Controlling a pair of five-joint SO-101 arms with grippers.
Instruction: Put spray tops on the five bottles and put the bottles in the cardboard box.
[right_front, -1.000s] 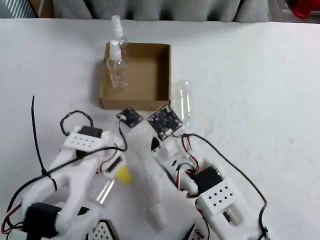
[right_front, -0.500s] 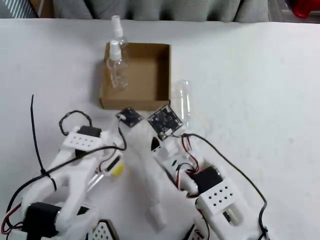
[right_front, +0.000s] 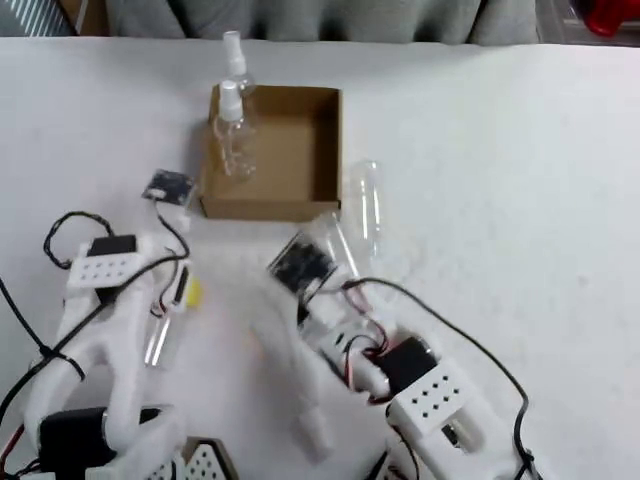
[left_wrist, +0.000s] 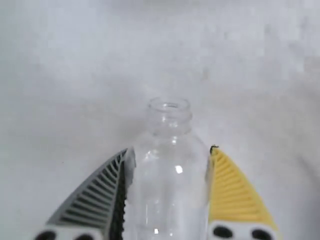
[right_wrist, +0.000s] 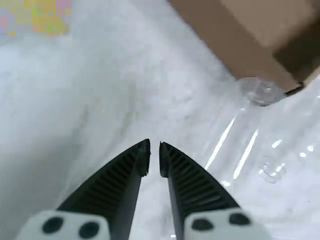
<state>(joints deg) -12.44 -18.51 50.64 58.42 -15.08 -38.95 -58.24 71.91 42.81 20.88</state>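
We're seeing the left gripper (left_wrist: 168, 151) swinging out from the middle of the table to the left side, its jaws pinching an uncapped clear bottle (left_wrist: 167, 185) around the body. So this one is still waiting for a spray top before it can go into the cardboard box (right_front: 268, 207). Over on the right, the right gripper (right_wrist: 154, 151) is easing back a touch, pointing down at the table with jaws empty and almost pressed together, near the lying bottle (right_wrist: 260, 145) at the box's corner.
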